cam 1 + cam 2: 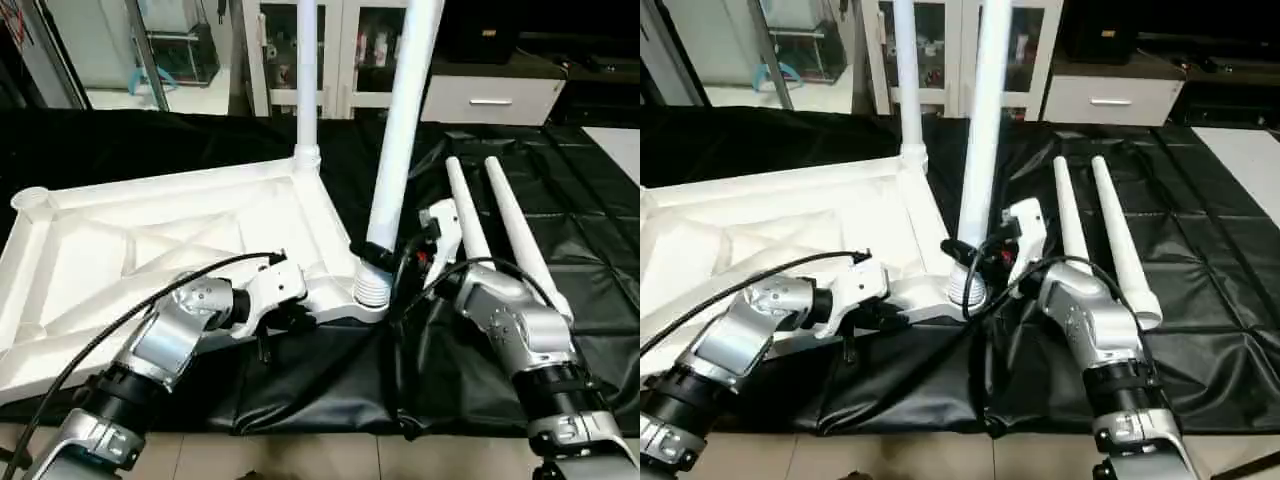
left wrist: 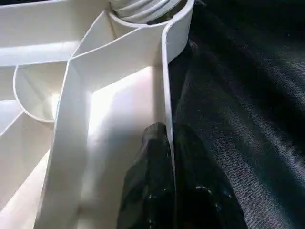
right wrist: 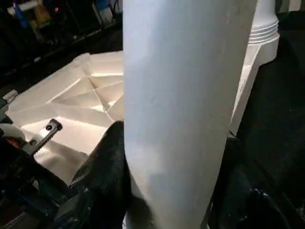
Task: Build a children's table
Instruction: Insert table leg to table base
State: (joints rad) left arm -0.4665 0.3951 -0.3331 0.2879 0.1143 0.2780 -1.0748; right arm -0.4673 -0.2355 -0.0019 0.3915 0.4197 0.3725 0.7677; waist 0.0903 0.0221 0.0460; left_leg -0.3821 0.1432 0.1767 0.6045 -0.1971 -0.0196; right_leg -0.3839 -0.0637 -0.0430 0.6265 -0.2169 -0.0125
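I am seating the second leg (image 1: 402, 130) of the children's table: the tabletop (image 1: 150, 250) lies underside up on the black-covered table (image 1: 580, 250), and the leg's ribbed end sits at the near right corner socket (image 1: 372, 290), the tube leaning slightly. My right gripper (image 1: 385, 262) has its jaws clamped around the leg just above the ribs; in the right wrist view the tube (image 3: 186, 109) stands between the two black fingers (image 3: 102, 162). My left gripper (image 2: 169, 157) pinches the tabletop's side wall (image 2: 166, 86) between narrow jaws, just beside that socket, holding the top down.

To do this well, I judge the leg needs to come upright over the socket before any push or twist, so the ribs enter square rather than jamming on one side. The left grip should hold firm, since the thin wall could flex or slip from the jaws under load. The grip low on the tube gives control at the joint but little over the far end.

One leg (image 1: 306, 80) already stands in the far right corner. Two spare legs (image 1: 495, 230) lie side by side on the cloth, right of the work. The far left socket (image 1: 32, 200) is empty. Behind the table stand white glass-door cabinets (image 1: 340, 50) and a low drawer unit (image 1: 490, 95).
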